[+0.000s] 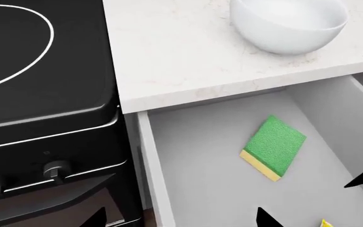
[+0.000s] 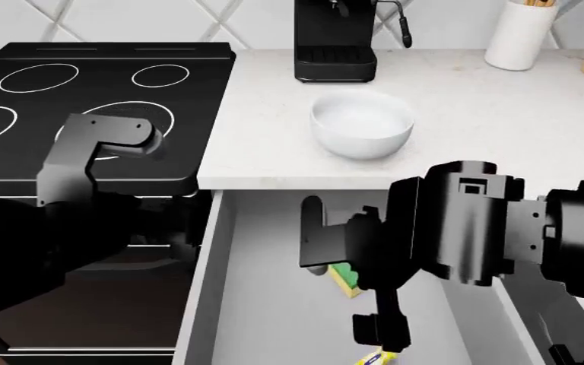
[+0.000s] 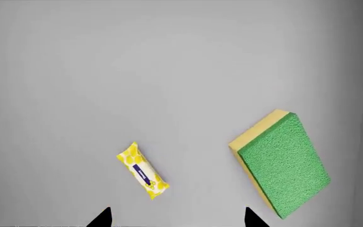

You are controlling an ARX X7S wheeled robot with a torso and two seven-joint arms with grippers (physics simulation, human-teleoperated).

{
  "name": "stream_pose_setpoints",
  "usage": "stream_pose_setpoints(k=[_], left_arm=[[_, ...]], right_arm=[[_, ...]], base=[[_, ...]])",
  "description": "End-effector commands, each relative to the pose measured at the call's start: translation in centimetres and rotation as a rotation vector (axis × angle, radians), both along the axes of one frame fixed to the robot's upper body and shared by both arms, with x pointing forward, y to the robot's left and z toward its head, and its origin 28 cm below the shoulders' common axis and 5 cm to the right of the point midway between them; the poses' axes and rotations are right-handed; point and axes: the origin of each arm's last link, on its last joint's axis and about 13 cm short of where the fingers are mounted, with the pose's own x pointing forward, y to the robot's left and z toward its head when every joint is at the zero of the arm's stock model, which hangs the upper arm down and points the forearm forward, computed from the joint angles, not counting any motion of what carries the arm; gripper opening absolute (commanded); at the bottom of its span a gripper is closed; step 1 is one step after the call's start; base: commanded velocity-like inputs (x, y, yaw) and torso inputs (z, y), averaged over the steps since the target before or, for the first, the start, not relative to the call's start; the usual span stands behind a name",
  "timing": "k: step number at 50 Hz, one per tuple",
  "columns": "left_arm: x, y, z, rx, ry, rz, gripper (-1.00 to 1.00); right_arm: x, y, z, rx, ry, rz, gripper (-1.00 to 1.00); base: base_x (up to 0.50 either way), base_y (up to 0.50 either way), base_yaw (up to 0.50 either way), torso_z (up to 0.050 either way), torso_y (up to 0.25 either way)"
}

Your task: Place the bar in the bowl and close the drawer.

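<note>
Down inside the open drawer, low in the head view, the bar lies flat on the grey floor, a clear gap separating it from the green sponge. Nothing touches it. The right tool hangs over it with its fingers apart; in the right wrist view only two dark tips show at the lower edge, and the bar sits between them but further up the frame. The left tool is at the left of the head view over the black stove; whether it is apart or together I cannot tell. The bowl waits on the counter, just behind the drawer.

To do this well, I'd say the right tool should move forward until centred on the bar, turn so the fingers cross its narrow width, then drop straight down, keeping away from the sponge.
</note>
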Motion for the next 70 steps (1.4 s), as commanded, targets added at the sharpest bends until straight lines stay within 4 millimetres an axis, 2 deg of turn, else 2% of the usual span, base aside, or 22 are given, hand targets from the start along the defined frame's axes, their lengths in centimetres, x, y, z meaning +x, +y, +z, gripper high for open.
stream_pose_setpoints(k=[1, 9, 33, 53, 70], left_arm=[[0.3, 0.0, -0.2, -0.005, 0.006, -0.003, 1.00], [0.3, 0.0, -0.3, -0.008, 0.011, -0.006, 1.00], [0.3, 0.2, -0.5, -0.013, 0.016, -0.003, 1.00], [0.4, 0.3, -0.7, -0.017, 0.020, -0.001, 1.00], [0.4, 0.3, -0.8, -0.019, 0.025, -0.001, 1.00]], right_arm=[[1.1, 0.5, -1.0, -0.041, -0.017, 0.059, 1.00], [1.4, 0.9, -1.9, -0.043, -0.020, 0.078, 1.00], [0.9, 2.2, -3.1, -0.014, 0.004, 0.150, 1.00], [1.2, 1.9, -6.8, 0.009, 0.088, 0.133, 1.00], [1.0, 1.5, -8.4, -0.033, 0.202, 0.101, 1.00]], base=[[0.00, 0.00, 0.00, 0.000, 0.000], [0.00, 0.00, 0.00, 0.000, 0.000], [0.00, 0.00, 0.00, 0.000, 0.000], [0.00, 0.00, 0.00, 0.000, 0.000], [0.00, 0.00, 0.00, 0.000, 0.000]])
